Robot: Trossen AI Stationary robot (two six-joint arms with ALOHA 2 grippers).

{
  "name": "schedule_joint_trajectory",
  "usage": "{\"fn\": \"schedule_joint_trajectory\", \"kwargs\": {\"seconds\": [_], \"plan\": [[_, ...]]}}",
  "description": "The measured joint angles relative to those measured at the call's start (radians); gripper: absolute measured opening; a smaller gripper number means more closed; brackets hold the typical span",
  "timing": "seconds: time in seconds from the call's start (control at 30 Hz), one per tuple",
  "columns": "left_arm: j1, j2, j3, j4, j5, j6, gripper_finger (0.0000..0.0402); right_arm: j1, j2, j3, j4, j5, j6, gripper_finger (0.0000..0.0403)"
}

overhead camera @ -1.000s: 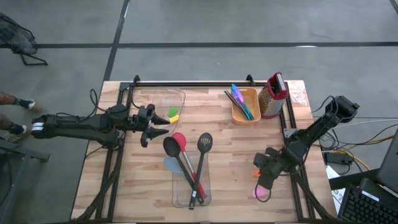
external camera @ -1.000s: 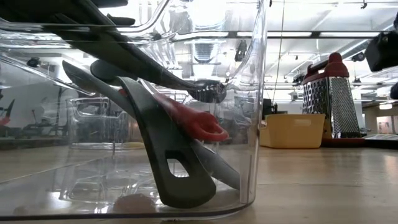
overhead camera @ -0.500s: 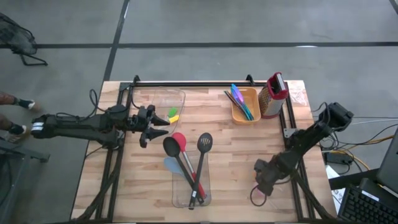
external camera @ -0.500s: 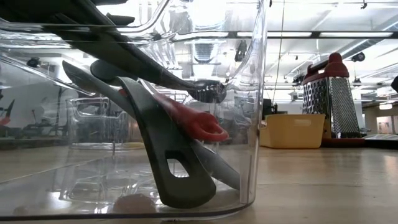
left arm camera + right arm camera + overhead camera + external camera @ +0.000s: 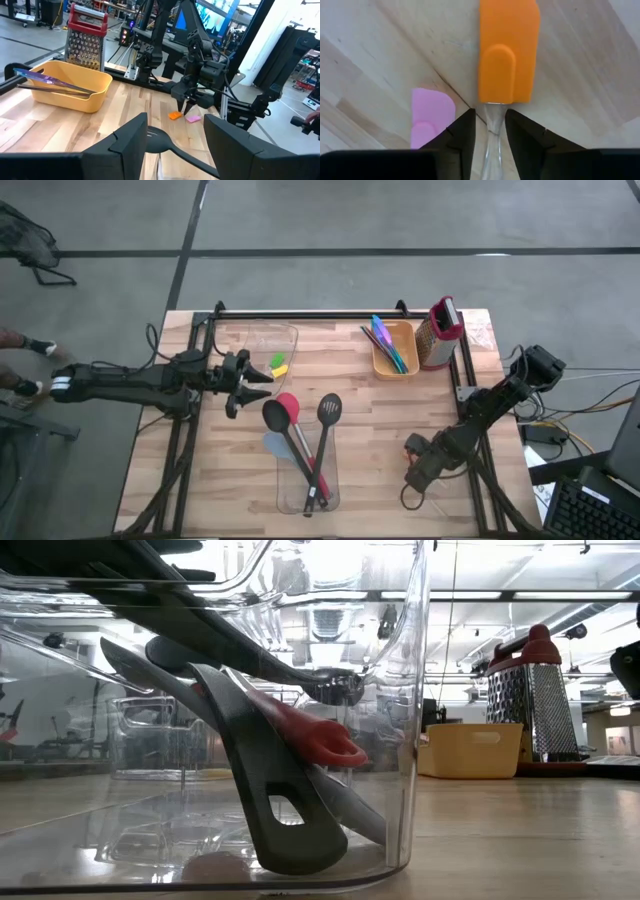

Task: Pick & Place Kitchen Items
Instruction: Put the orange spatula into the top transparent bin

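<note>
A: What is placed under the right hand (image 5: 490, 117)?

B: An orange-headed piece (image 5: 508, 50) with a clear stem is straddled by it near the desk's (image 5: 360, 410) front right corner. A pink piece (image 5: 432, 117) is seen just beside. Whether the stem is clenched cannot be told.

A: What could go wrong?

B: If the stem is caught off-centre, it may be squeezed out sideways, since clear plastic is judged slippery. The pink piece could be nudged as well, being so near. If the lift is begun before the grip is made, the piece will likely be left on the wood.

A: And the left hand (image 5: 248, 383)?

B: It is held released and empty above the desk's left side, beside the green and yellow chunks (image 5: 278, 364).

A: How is the surface laid out?

B: Pale wooden planks are seen. At the front middle, a clear tub (image 5: 306, 480) is stood upright with the red spoon (image 5: 288, 405) and the slotted turner (image 5: 329, 408) sticking out. Farther back, thin sticks (image 5: 383, 340) are kept in a yellow bin (image 5: 395, 350), with a grater (image 5: 443, 320) beside it.

A: Beyond that?

B: A grey floor crossed by a dark line is shown.
</note>
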Motion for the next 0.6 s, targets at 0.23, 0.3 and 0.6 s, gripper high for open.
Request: {"fn": "schedule_joint_trajectory", "kwargs": {"seconds": [0.23, 0.3, 0.6], "plan": [[0.000, 0.000, -0.002, -0.003, 0.000, 0.000, 0.0201, -0.001, -0.002, 0.020, -0.049, 0.031, 0.023, 0.0151], [0.000, 0.000, -0.002, 0.000, 0.000, 0.000, 0.0201, -0.006, -0.002, 0.033, -0.093, 0.065, 0.010, 0.0166], [0.000, 0.000, -0.002, 0.000, 0.000, 0.000, 0.0201, -0.022, 0.004, 0.051, -0.092, 0.109, -0.064, 0.0209]]}}
